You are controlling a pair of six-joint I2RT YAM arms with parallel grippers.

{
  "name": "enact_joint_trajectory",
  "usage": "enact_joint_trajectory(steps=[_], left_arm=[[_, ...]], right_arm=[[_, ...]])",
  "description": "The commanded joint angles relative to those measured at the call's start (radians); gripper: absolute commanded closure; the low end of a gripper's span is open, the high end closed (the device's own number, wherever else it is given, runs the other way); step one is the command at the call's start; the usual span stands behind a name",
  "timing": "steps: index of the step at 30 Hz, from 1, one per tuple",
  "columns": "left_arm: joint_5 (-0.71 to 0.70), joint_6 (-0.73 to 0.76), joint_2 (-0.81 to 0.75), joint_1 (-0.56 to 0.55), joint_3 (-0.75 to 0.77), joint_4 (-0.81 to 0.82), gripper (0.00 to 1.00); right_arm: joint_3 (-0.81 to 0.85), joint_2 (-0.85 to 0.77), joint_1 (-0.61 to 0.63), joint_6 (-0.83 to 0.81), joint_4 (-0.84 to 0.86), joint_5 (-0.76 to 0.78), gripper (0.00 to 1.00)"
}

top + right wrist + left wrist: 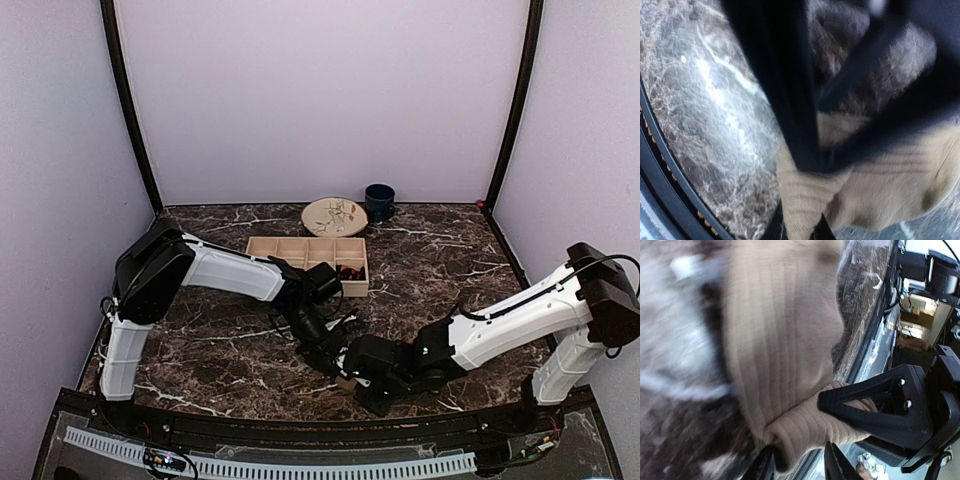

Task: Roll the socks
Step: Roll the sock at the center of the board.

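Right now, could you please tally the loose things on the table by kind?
Tan sock: 1
Wooden divided tray: 1
Dark-and-red item in the tray, too small to identify: 1
Plate: 1
Blue mug: 1
Total: 5

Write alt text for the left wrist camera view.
A ribbed tan sock fills the frame, lying on a dark marble table. The right gripper reaches in from the right, jaws closed on the sock's folded lower end; the left gripper sits at the bottom edge, jaws apart either side of that fold.
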Motion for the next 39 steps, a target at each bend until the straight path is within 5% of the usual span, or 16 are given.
enact_joint_trajectory(steps=[1,39], left_arm=[[-0.184,-0.055,-0.032,0.037,-0.086,0.031,0.62],[-0.169,-0.008,-0.266,0.048,-0.337,0.412,0.6]], right_arm=[[-0.033,-0.01,-0.026,0.05,0.046,-0.104,0.95],[-0.236,-0.045,-0.361,0.204,0.336,-0.736,0.95]])
